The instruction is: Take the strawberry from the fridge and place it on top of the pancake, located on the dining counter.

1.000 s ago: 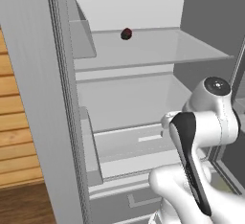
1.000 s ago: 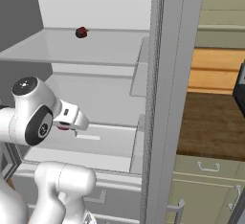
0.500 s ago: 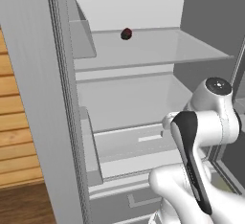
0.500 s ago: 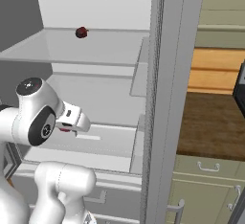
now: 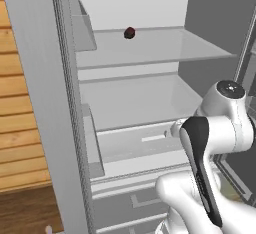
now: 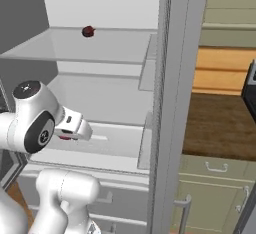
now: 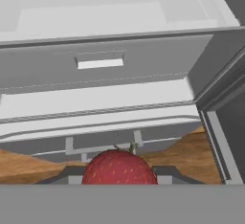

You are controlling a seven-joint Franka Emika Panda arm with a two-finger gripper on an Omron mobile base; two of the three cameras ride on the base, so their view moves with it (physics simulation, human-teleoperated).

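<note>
The strawberry [image 7: 119,168], bright red with a small green stem, sits between my gripper's [image 7: 119,174] two dark fingertips, which are shut on it. From the right base view the gripper [image 6: 75,129] hangs in front of the fridge's [image 6: 170,78] open compartment, level with the lower drawer, and a bit of red strawberry [image 6: 65,137] shows under it. In the left base view my arm [image 5: 205,158] covers the hand. The pancake is out of view.
A dark maroon lump [image 5: 129,33] lies on the upper glass shelf [image 5: 165,53]. A pale drawer with a slot handle [image 7: 100,63] is straight ahead of the hand. Right of the fridge is a brown wooden countertop [image 6: 220,125] over pale green cabinets; whether it is the dining counter I cannot tell.
Hardly anything differs. The arm has shifted only slightly in front of the fridge, and the jaws stay shut on the strawberry.
</note>
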